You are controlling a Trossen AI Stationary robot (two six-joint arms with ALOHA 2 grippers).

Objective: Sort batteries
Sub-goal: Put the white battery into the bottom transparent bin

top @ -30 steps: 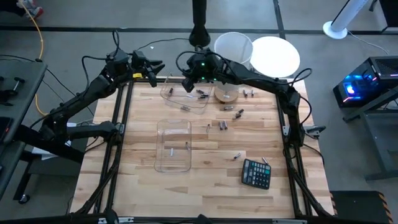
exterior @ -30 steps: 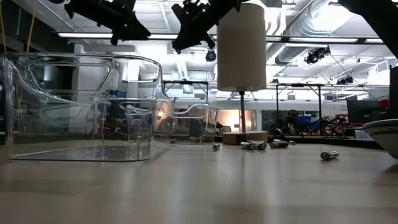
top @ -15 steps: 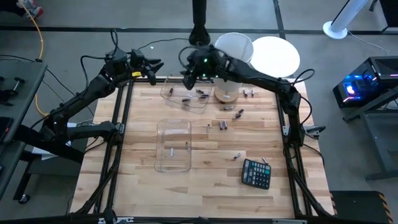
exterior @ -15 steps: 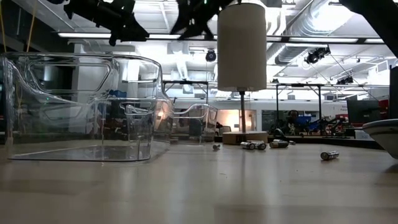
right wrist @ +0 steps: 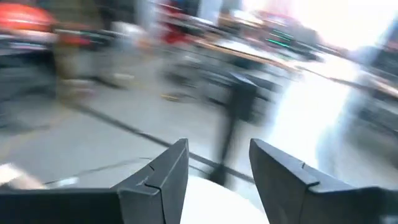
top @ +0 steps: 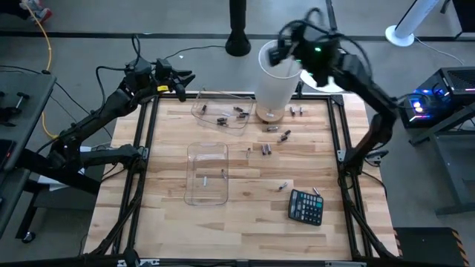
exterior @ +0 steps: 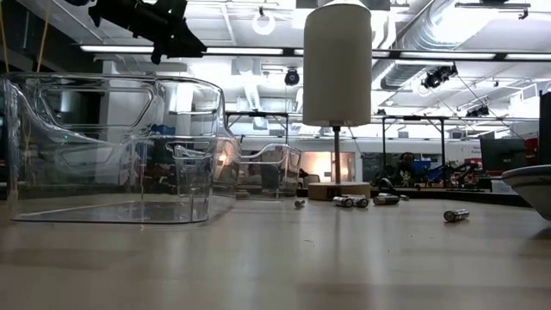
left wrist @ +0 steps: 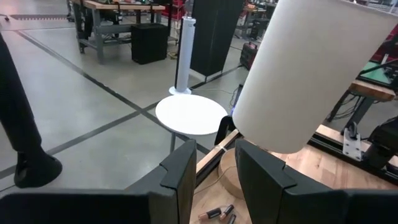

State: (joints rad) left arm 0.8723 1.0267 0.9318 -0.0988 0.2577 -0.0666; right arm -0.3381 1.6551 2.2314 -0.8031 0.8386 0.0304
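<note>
Now the right end effector [top: 276,53], fingers parted and empty, hangs at upper centre of the high view, over the white cylinder [top: 273,81]. Loose batteries [top: 266,149] lie mid-table (others in the far clear bin [top: 220,119]). Descend squarely over one cell, fingers across its length. Left end effector [top: 184,84] waits open, upper left.

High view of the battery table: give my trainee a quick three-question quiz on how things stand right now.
1. True or false: the calculator lies inside a clear bin.
2. Which clear bin holds more batteries: A, the far bin; B, the near bin?
3. Where is the right gripper, and is it holding anything?

Key
1. False. It lies on the bare table, at the near right.
2. A. Several cells lie in it; the near bin shows only two.
3. Raised above the white cylinder at the table's far edge, fingers apart, holding nothing. The left gripper waits open at the far left corner.
</note>
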